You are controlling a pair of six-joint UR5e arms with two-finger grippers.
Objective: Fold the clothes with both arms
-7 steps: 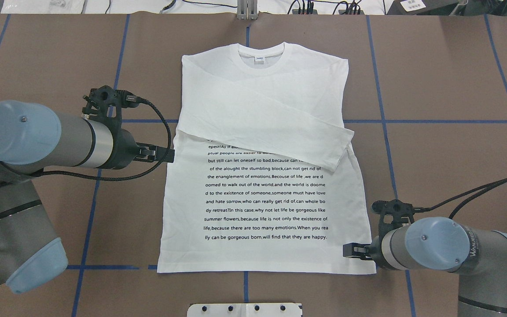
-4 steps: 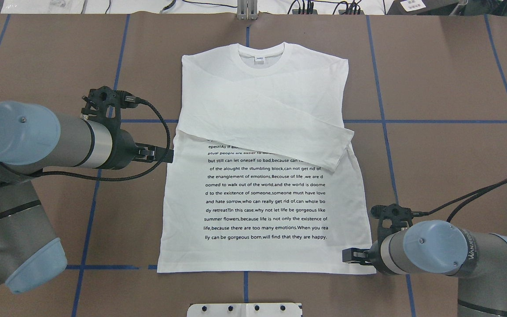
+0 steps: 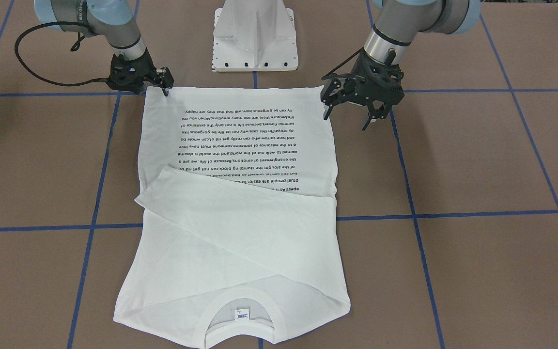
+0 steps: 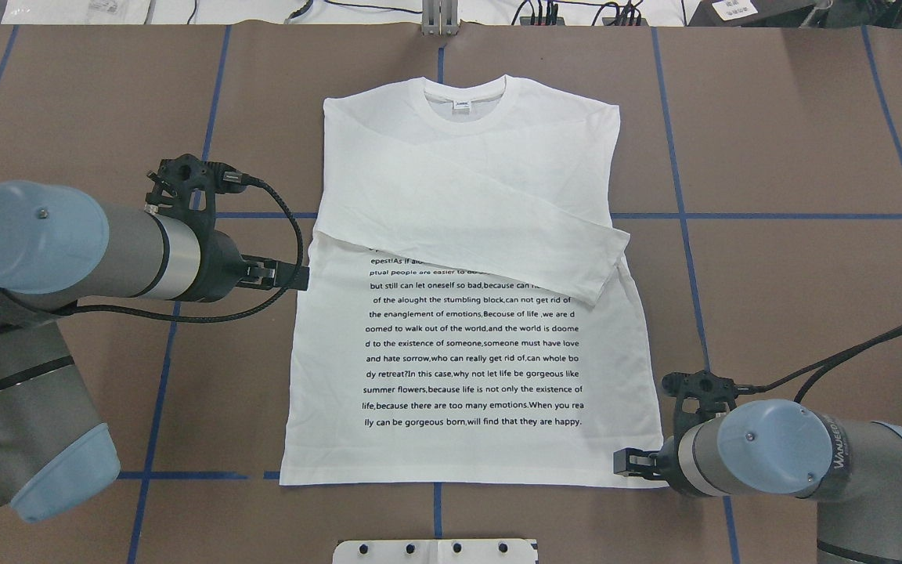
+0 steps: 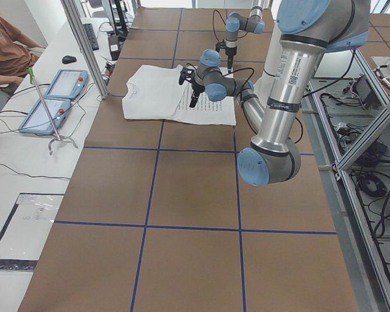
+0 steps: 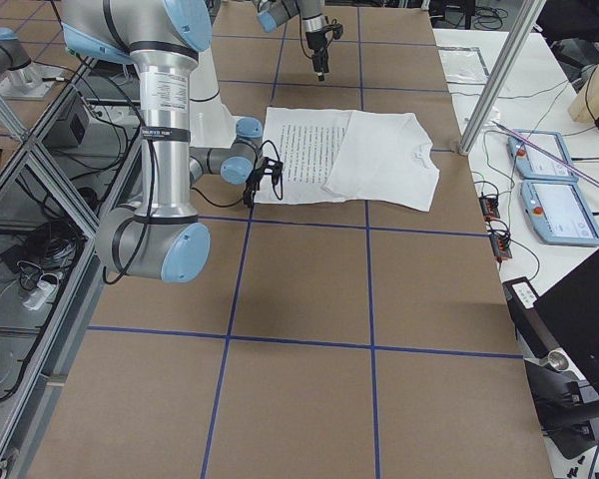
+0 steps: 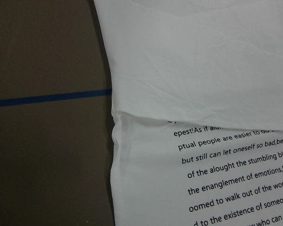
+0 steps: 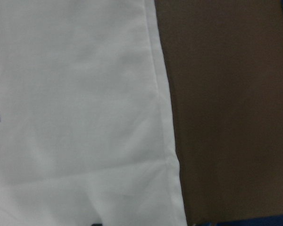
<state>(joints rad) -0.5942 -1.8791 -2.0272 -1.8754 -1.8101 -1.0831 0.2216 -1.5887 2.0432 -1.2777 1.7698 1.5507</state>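
We see T-shirt point(image 4: 467, 345) flat, both sleeves across chest. Left gripper point(image 3: 346, 121) spread wide beside shirt's side edge. Right gripper point(image 3: 162, 83) at hem corner; it is open.

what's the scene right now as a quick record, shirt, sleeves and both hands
shirt: white T-shirt flat on the table, printed text up, collar far from robot
sleeves: folded in across the chest
left hand: open, beside the shirt's side edge, holding nothing
right hand: at a hem corner, open
stage: body not yet folded
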